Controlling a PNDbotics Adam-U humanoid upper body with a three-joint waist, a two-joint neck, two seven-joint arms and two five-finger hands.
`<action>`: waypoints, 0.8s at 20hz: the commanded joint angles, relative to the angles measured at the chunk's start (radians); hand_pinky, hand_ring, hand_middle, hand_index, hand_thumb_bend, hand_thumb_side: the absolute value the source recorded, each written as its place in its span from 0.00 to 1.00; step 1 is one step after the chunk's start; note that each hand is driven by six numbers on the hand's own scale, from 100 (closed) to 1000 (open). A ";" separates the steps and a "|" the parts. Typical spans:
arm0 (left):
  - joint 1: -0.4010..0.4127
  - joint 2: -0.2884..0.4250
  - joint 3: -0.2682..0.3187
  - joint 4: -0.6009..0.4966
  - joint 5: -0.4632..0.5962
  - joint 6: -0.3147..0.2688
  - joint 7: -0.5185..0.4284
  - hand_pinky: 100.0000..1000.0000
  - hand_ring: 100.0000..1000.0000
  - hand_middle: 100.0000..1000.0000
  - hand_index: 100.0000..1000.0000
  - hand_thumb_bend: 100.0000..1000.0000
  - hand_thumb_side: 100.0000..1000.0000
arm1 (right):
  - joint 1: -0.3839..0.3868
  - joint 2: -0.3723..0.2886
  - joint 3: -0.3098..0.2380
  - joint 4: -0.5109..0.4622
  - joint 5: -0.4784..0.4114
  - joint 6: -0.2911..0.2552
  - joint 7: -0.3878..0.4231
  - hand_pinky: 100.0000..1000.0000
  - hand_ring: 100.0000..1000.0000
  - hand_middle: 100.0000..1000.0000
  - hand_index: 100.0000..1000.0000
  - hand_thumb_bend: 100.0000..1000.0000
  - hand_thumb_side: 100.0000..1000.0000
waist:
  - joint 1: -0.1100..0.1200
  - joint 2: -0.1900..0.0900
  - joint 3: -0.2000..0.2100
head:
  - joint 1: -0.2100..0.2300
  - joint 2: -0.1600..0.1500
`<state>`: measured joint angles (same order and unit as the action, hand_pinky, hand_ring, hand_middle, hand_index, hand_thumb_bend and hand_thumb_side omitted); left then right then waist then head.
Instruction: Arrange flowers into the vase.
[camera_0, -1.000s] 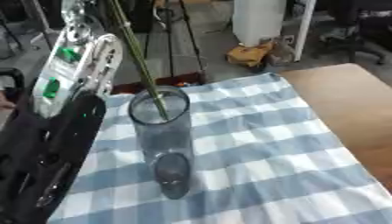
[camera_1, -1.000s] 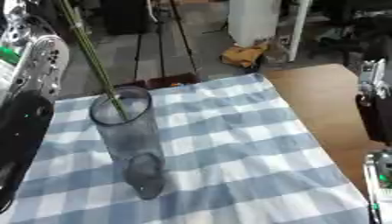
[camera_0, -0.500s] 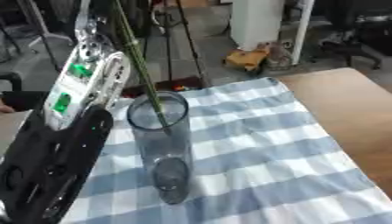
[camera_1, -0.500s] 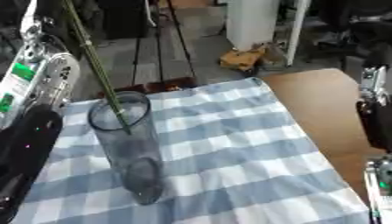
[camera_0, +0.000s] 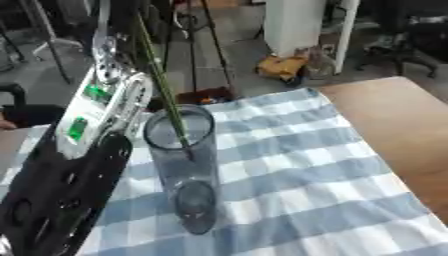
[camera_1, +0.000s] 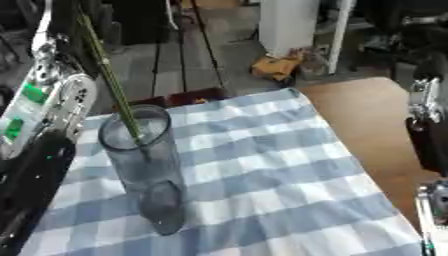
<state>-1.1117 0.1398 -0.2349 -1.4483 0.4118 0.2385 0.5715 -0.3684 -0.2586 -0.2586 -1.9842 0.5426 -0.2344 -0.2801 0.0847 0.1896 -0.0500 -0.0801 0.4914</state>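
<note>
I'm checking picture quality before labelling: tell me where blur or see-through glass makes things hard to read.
Left eye view: soft all over; the vase is see-through, so the checked cloth shows through it. The stem reads clearly. Right eye view: equally soft; the right arm is cut off at the edge.

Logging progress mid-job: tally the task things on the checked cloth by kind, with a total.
Glass vase: 1
Green flower stems, lower ends inside the vase mouth: 1 bunch, separate stems too close together to count
Total: 2 kinds of thing, both on the blue-and-white checked cloth.
</note>
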 joint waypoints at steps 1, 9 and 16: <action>-0.012 0.008 0.001 0.000 -0.022 -0.003 -0.017 0.00 0.00 0.00 0.00 0.09 0.70 | -0.007 -0.008 -0.005 -0.016 -0.005 0.002 -0.001 0.84 0.80 0.53 0.79 0.00 0.88 | -0.004 -0.014 0.002 | 0.004 -0.015; 0.007 0.007 0.004 0.019 -0.070 -0.027 -0.039 0.00 0.04 0.03 0.00 0.13 0.77 | -0.009 -0.009 -0.008 -0.016 -0.004 0.004 -0.007 0.84 0.80 0.53 0.79 0.00 0.88 | -0.005 -0.009 0.001 | -0.001 -0.030; 0.017 0.007 0.004 0.010 -0.156 -0.108 -0.076 0.00 0.11 0.09 0.00 0.19 0.79 | -0.011 -0.009 -0.009 -0.016 -0.003 0.005 -0.008 0.84 0.80 0.53 0.79 0.00 0.88 | -0.004 -0.004 0.002 | -0.013 -0.015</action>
<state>-1.0797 0.1398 -0.2364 -1.4193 0.2752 0.1472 0.5016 -0.3688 -0.2584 -0.2595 -1.9842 0.5426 -0.2301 -0.2850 0.0853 0.1994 -0.0485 -0.0895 0.4743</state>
